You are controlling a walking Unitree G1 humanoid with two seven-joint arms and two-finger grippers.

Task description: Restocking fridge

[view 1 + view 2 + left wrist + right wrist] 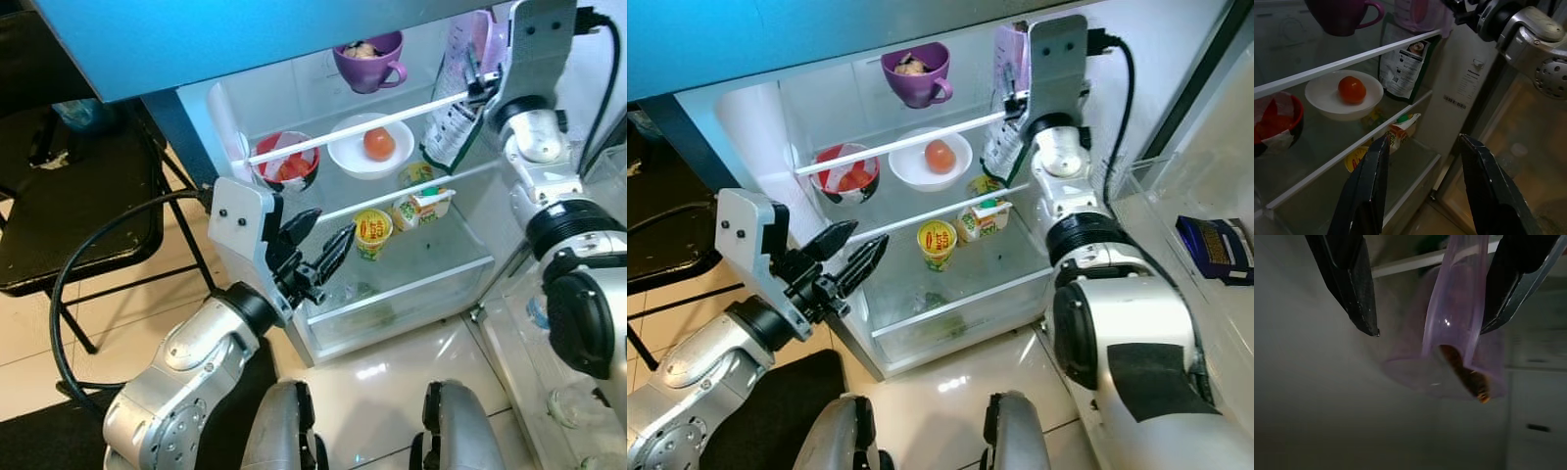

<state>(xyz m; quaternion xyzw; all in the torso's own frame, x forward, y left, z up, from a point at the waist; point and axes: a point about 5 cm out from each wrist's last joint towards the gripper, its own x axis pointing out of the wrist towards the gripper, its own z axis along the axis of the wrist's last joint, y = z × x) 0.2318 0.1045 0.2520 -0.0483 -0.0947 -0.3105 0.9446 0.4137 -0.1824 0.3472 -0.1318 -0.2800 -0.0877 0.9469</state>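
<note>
Right gripper is up at the top shelf, fingers spread, a translucent purple cup between them, touching one finger, not clamped as far as I can tell. Left gripper hangs open and empty before the fridge. Already stocked: purple mug, bowl with tomato, red bowl, pouch, yellow tub, carton. Cup placement looks nearly done; backing the gripper away remains.

2 head views down into fridge; 2 close wrist views inside.

A black folding chair stands on pale floor tiles (glossy).
</note>
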